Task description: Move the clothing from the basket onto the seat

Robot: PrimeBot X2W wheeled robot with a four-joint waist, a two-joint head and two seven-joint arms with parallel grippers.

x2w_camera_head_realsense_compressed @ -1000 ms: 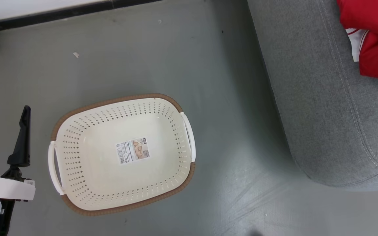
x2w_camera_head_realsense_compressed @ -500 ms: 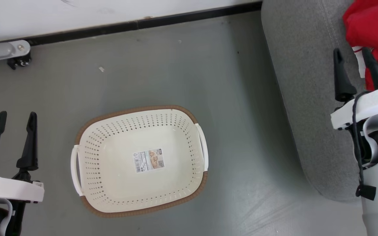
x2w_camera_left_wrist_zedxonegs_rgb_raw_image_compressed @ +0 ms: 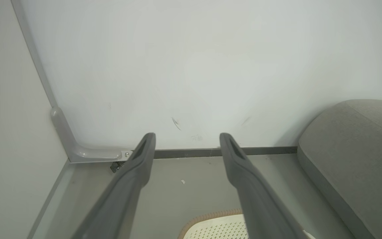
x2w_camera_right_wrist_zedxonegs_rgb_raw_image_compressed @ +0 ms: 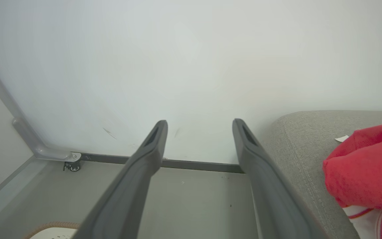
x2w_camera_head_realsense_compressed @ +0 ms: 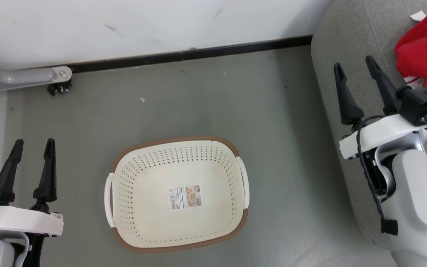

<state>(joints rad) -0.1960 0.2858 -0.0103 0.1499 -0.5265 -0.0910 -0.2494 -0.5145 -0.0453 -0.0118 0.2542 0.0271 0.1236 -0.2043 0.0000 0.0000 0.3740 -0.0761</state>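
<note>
The cream basket [x2w_camera_head_realsense_compressed: 124, 174] with its brown rim stands on the grey floor in the head view, holding nothing but the label on its floor. Red clothing [x2w_camera_head_realsense_compressed: 426, 55] with white trim lies on the grey seat [x2w_camera_head_realsense_compressed: 336, 44] at the upper right. My left gripper [x2w_camera_head_realsense_compressed: 33, 142] hangs open at the lower left, well left of the basket. Over the seat's left edge my right gripper [x2w_camera_head_realsense_compressed: 354, 63] is open and empty, just left of the clothing. The right wrist view has the clothing [x2w_camera_right_wrist_zedxonegs_rgb_raw_image_compressed: 366, 172] on the seat [x2w_camera_right_wrist_zedxonegs_rgb_raw_image_compressed: 297, 139]; the left wrist view catches the basket's rim [x2w_camera_left_wrist_zedxonegs_rgb_raw_image_compressed: 207, 215].
A white wall [x2w_camera_head_realsense_compressed: 143, 22] with a dark baseboard [x2w_camera_head_realsense_compressed: 198, 55] runs along the far side. A grey metal foot with a caster [x2w_camera_head_realsense_compressed: 59, 87] sits at the far left corner. Bare grey floor [x2w_camera_head_realsense_compressed: 198, 100] lies between basket, wall and seat.
The head camera has tilted up, so more of the wall came into view and the basket slid down-right in the picture. My right gripper, nearly out of frame a second ago, now stands open over the seat's edge.
</note>
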